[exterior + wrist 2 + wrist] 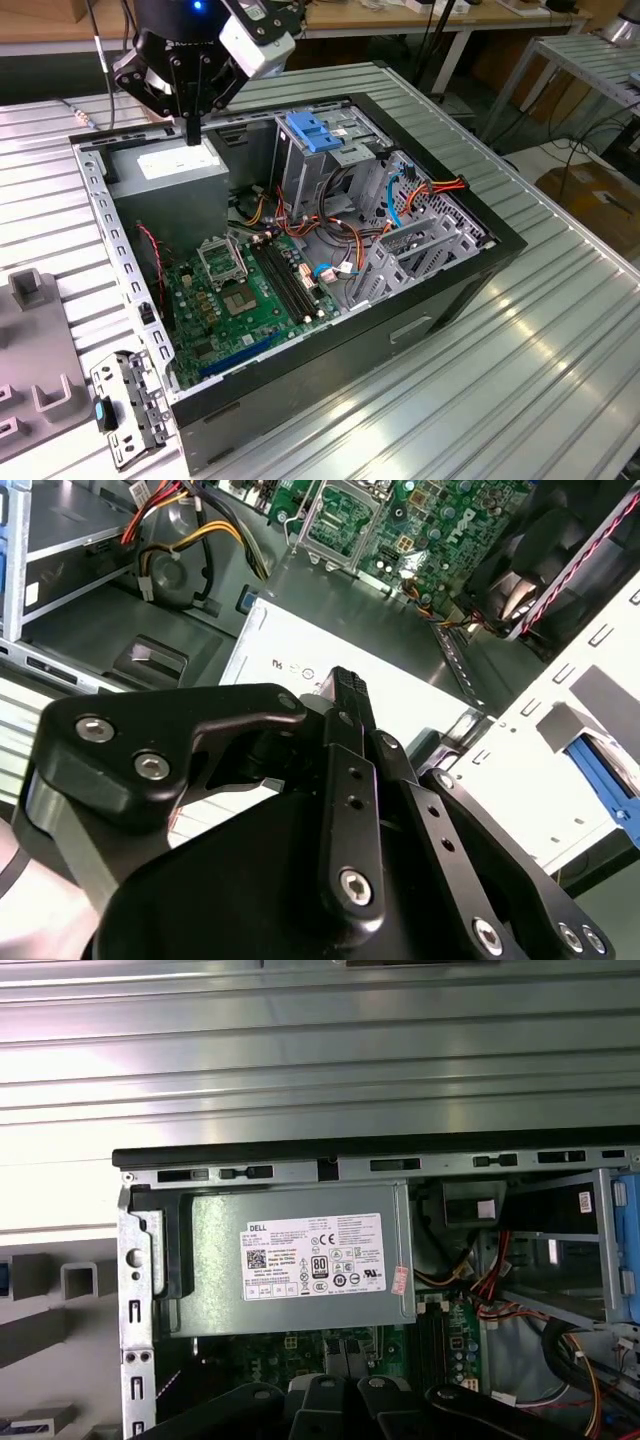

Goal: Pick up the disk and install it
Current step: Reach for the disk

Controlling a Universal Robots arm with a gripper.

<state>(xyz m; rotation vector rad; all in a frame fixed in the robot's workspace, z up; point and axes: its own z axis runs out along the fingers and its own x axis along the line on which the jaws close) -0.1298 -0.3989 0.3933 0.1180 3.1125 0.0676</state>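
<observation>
Exterior view: the gripper [190, 128] hangs over the power supply [175, 165], at about 11 o'clock of the open computer case [500, 240].
Fingers: drawn together and narrow, with nothing held between them. In the second wrist view the tip sits just above the power supply's white sticker.
Disk: I cannot tell for sure where it lies. A blue slotted rail [603, 763] on the grey fixture [20, 340], outside the case wall at about 9 o'clock, may be its carrier.
Drive cage [300, 175]: at about 1 o'clock of the case, topped by a blue bracket [315, 132]; cables crowd its 4 o'clock side.
Step in hand: by my judgement the very start, with the pickup not yet made.
Next move calls for: clearing the case wall, spreading the fingers wider than the disk's sides, and coming in level and square to its rails.
</observation>
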